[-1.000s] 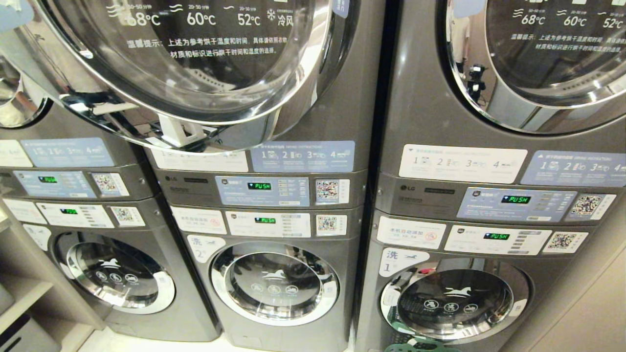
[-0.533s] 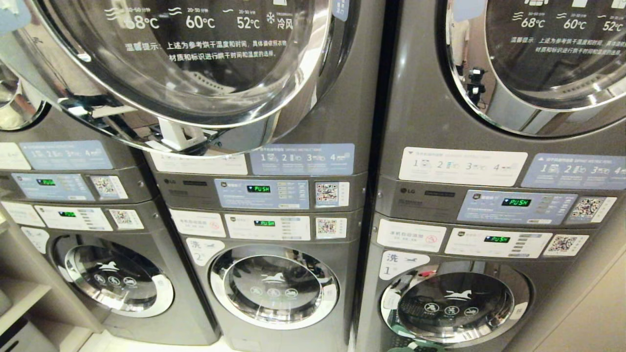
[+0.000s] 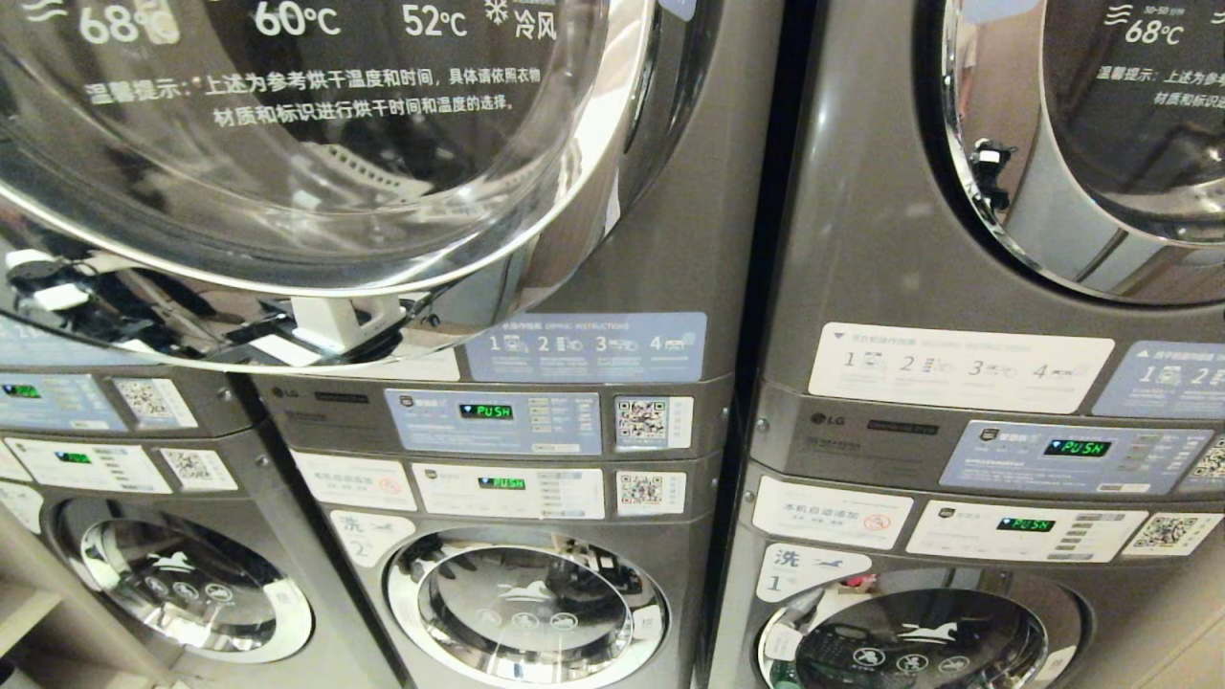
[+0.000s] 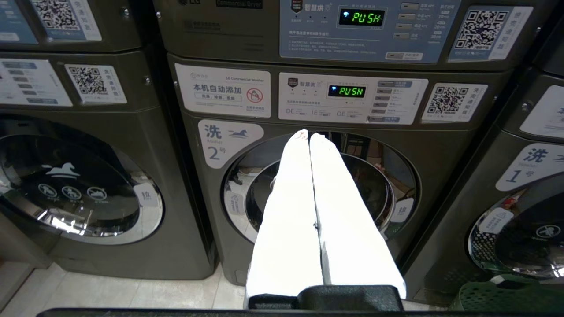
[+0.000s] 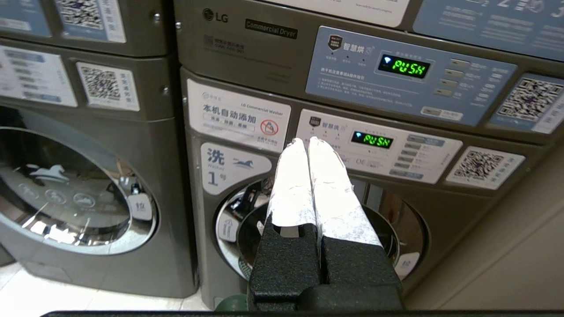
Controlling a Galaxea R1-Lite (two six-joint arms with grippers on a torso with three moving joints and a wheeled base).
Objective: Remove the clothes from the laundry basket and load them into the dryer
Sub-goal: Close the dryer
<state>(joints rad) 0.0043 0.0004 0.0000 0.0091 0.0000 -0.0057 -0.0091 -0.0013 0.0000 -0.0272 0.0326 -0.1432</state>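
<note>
The middle dryer's big round glass door stands swung out toward me, above its control panel. A corner of the green laundry basket shows on the floor before washer no. 1, and its rim is also in the right wrist view. The clothes are out of view. My left gripper is shut and empty, its white fingers pressed together, pointing at washer no. 2. My right gripper is shut and empty, pointing at washer no. 1. Neither arm shows in the head view.
Three stacks of grey machines stand side by side, dryers above and washers below. The right dryer's door is closed. A shelf unit stands at the lower left. Pale tiled floor runs before the machines, and a beige wall is on the right.
The whole head picture has shifted: the machines now look larger and sit lower and further apart, so the camera has moved. The machines stand unchanged.
</note>
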